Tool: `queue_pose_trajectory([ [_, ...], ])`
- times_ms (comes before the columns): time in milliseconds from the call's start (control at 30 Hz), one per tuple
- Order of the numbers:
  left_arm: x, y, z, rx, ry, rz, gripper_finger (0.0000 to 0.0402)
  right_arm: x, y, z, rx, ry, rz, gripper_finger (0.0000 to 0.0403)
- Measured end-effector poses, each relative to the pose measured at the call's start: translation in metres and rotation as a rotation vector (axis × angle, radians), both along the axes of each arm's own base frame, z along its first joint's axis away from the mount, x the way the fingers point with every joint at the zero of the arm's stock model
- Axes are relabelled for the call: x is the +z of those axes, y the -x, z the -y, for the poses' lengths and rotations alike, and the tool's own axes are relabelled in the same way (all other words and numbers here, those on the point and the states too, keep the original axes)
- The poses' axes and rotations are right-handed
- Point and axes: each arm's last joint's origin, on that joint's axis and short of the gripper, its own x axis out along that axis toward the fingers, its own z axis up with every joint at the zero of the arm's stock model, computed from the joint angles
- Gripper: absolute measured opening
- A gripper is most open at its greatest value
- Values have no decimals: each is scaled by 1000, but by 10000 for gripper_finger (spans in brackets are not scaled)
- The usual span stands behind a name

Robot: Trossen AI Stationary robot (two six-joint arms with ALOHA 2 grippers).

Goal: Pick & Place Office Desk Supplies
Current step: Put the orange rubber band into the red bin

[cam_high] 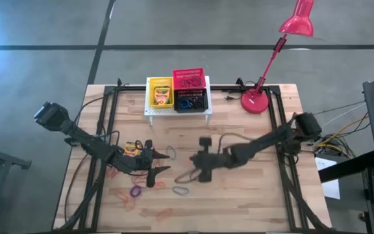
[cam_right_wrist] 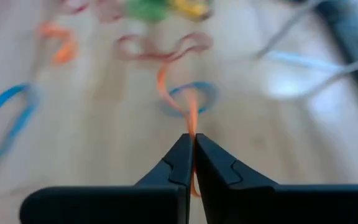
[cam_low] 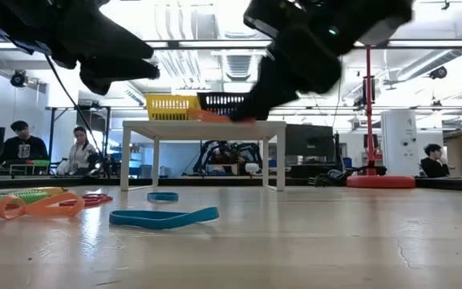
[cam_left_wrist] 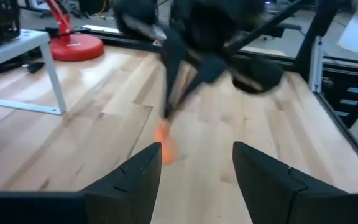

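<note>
Orange, thin and stretchy: an orange elastic loop [cam_right_wrist: 190, 115] is pinched between the closed jaws of the right gripper [cam_right_wrist: 191, 146], seen plainly in the right wrist view, the band trailing away from the fingertips over the pale wooden tabletop [cam_high: 252, 195]. In the high view the right gripper [cam_high: 203, 170] sits near mid-table, just right of the left gripper [cam_high: 156, 170].

Left gripper: jaws spread wide, nothing between them. It hangs over the scatter of loops on the left half of the table. A small yellow-and-green crayon box [cam_high: 133, 149] lies just behind it.

Loose on the wood nearby: a purple elastic loop [cam_high: 136, 191], a blue elastic loop [cam_low: 164, 217] and more orange bands at the low view's near left.

At the table's far edge stands a white perforated metal stand [cam_high: 178, 113]. On it are a yellow plastic mesh basket [cam_high: 160, 82] already holding a crayon box, a red plastic mesh basket [cam_high: 189, 71] and a black plastic mesh basket [cam_high: 191, 104] with a loop or two inside. A red desk lamp [cam_high: 265, 71] stands to the stand's right.

Step in hand, as I read it: pick made, loop secured, carry to a basket not yet done.

Next move calls for carrying the band to the stand and releasing only once the band is directly over a basket's mouth, since a limp loop could drape over a rim.
</note>
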Motion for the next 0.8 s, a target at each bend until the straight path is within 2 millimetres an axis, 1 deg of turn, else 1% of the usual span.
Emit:
queue_pose_trajectory([
  [67, 0, -1, -2, 9, -1, -3, 202, 19, -2, 22, -34, 21, 46, 13],
  [200, -1, -1, -2, 11, -4, -8, 202, 64, -4, 71, -139, 51, 186, 12],
  [333, -1, -1, -3, 18, 17, -10, 202, 98, -4, 125, -269, 47, 273, 12],
  [433, -1, -1, -2, 19, 44, -10, 202, 120, -1, 169, -346, 60, 309, 12],
  [500, -2, -1, -2, 17, 50, -11, 202, 128, 0, 200, -387, 49, 305, 12],
  [600, -2, -1, -2, 17, 50, -12, 202, 127, 0, 241, -445, -15, 244, 12],
  [700, -2, 0, -2, 17, 48, -17, 202, 122, -2, 271, -447, -96, 192, 12],
  [800, -2, 0, -2, 17, 46, -19, 202, 115, -6, 289, -434, -153, 139, 12],
])
